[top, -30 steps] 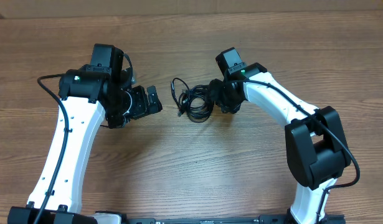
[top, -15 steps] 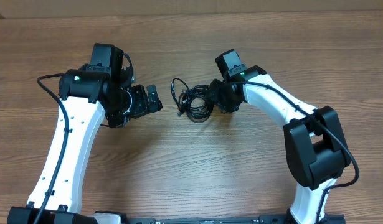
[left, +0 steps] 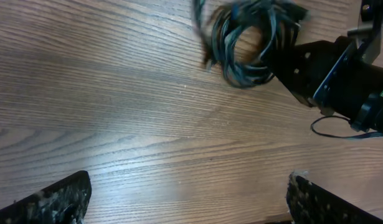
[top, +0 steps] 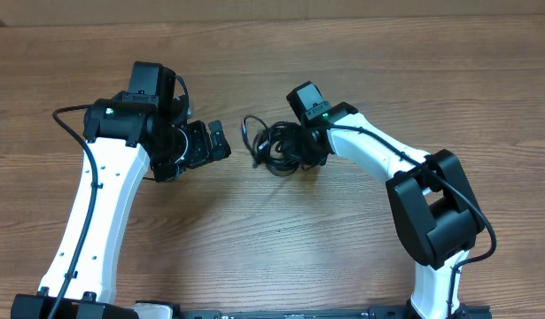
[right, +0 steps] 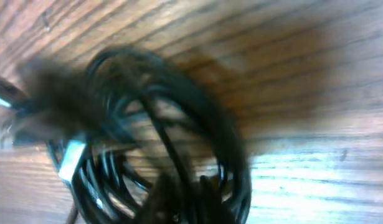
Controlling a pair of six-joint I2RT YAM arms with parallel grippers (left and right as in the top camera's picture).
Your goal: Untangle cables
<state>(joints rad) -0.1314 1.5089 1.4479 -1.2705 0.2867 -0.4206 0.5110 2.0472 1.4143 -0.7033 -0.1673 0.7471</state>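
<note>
The cables (top: 274, 146) lie as a small bunched coil of thin black cords on the wooden table between the two arms. My right gripper (top: 300, 147) is at the coil's right side and is shut on some of its strands. The blurred right wrist view shows the cables (right: 169, 118) looping close in front of my right gripper (right: 186, 200), with a silver plug (right: 70, 158) at the left. My left gripper (top: 221, 142) stands open a short way to the left of the coil, holding nothing. From the left wrist, the cables (left: 247, 43) show far ahead of my left gripper (left: 188, 199).
The wooden table (top: 272, 239) runs in all directions round the coil. The right arm's black wrist (left: 331, 71) sits just right of the coil in the left wrist view. Thick black wires run along both white arms.
My right gripper has closed on the coil and its arm has swung leftward, nudging the bundle slightly left. The left arm has not moved.
</note>
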